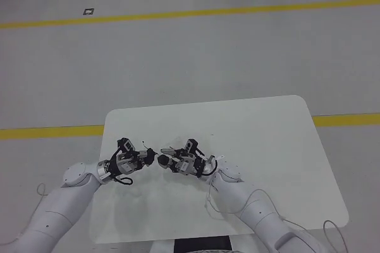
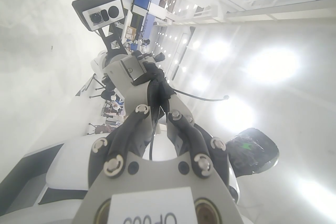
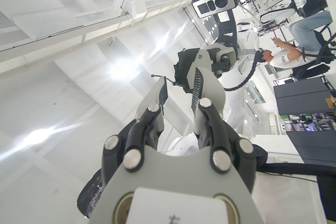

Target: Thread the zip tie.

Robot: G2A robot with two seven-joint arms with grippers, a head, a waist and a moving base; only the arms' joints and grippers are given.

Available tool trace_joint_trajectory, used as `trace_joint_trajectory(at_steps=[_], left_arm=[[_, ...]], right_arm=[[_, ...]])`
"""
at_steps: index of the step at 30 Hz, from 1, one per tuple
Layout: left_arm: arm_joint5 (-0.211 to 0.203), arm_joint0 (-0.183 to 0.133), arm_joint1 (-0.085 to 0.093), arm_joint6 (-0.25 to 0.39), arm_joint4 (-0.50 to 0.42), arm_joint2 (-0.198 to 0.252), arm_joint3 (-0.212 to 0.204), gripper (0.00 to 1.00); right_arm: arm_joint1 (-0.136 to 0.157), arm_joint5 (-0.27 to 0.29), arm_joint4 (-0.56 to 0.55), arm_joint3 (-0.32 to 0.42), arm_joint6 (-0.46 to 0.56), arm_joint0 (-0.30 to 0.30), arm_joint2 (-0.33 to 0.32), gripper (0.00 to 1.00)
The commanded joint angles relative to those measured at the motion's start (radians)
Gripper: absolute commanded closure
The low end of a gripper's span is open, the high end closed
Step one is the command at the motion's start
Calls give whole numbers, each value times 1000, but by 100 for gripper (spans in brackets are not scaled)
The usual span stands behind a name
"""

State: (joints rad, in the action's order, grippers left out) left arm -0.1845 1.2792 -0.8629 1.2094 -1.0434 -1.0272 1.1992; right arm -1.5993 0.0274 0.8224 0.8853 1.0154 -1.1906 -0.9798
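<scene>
Zip tie (image 2: 199,97): a thin black strap clamped in the left gripper (image 2: 156,88), whose fingers (image 2: 136,96) are pressed together on it. One length runs back between the fingers toward the wrist, and a curved tail sticks out past the tips. The right gripper (image 3: 179,86) faces the left one tip to tip, its ridged fingers (image 3: 197,88) spread apart and holding nothing. In the right wrist view the tie's free end (image 3: 162,78) lies just by the tip of one right finger. From the top, both grippers (image 1: 149,155) (image 1: 162,160) meet above the left half of the worktop (image 1: 253,139), about midway between its far and near edges.
</scene>
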Motion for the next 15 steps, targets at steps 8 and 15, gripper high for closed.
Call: trace_joint_trajectory(at_steps=[8, 15], left_arm=[[0, 0, 0, 0, 0, 0, 0, 100], [0, 0, 0, 0, 0, 0, 0, 100]], right_arm=[[-2, 12, 12, -6, -14, 6, 8, 84], [-1, 20, 14, -9, -17, 8, 13, 90]])
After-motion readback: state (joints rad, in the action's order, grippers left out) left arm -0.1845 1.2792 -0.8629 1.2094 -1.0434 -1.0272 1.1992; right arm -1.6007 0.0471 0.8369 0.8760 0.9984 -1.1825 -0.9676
